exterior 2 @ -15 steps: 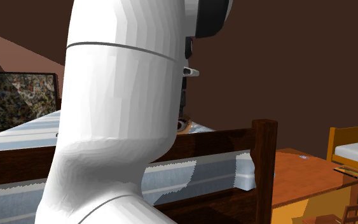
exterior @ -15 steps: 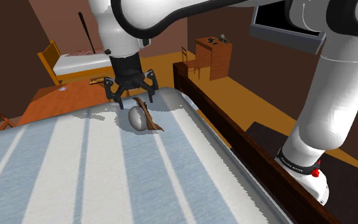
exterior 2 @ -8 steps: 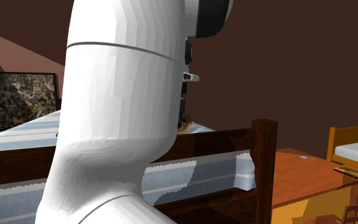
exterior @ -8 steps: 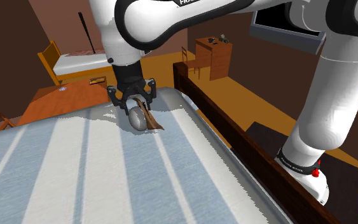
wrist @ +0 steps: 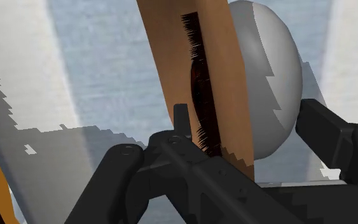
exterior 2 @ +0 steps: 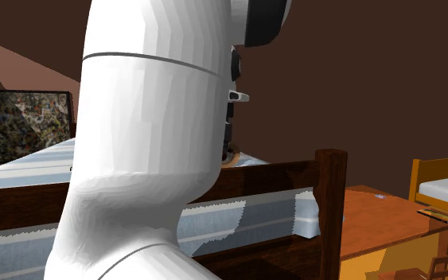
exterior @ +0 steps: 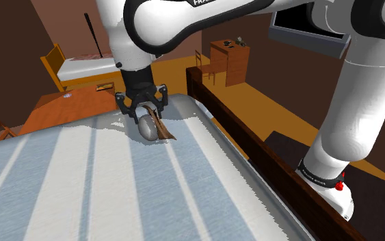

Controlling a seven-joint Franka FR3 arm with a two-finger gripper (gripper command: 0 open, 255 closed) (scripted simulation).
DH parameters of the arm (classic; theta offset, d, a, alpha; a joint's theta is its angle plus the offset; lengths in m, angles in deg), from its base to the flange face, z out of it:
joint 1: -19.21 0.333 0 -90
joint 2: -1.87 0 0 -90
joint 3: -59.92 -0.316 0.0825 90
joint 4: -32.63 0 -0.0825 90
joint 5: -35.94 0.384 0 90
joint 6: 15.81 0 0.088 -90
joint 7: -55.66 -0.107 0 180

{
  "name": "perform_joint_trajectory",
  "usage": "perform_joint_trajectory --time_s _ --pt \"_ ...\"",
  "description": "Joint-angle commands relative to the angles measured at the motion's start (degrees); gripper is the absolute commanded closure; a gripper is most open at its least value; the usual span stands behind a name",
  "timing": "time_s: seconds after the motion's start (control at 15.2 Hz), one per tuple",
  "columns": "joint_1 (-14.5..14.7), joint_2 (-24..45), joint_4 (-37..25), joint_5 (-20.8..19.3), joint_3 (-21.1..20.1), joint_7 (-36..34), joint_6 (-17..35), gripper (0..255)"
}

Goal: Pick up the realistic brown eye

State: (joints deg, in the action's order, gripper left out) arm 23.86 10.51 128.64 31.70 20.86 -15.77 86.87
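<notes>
Shoulder view: the gripper [exterior: 143, 111] hangs low over the eye [exterior: 148, 128], a grey ball with a brown, lashed lid, which lies on the striped bed [exterior: 81, 185] near its far edge. Wrist view: the fingers [wrist: 336, 140] stand wide apart on either side of the eye, and I cannot tell whether they touch it.

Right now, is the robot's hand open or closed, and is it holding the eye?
Gripper: open, one finger on each side of the eye, not gripping it.
</notes>
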Motion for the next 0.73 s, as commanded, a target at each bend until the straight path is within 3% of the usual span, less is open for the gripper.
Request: perform_joint_trajectory --time_s 0.0,0.66 --pt "0.1 0.2 -0.7 0.0 0.0 0.0 -0.9 255" --pt "0.8 1.0 -9.3 -0.5 -0.3 -0.4 -8.9 255"
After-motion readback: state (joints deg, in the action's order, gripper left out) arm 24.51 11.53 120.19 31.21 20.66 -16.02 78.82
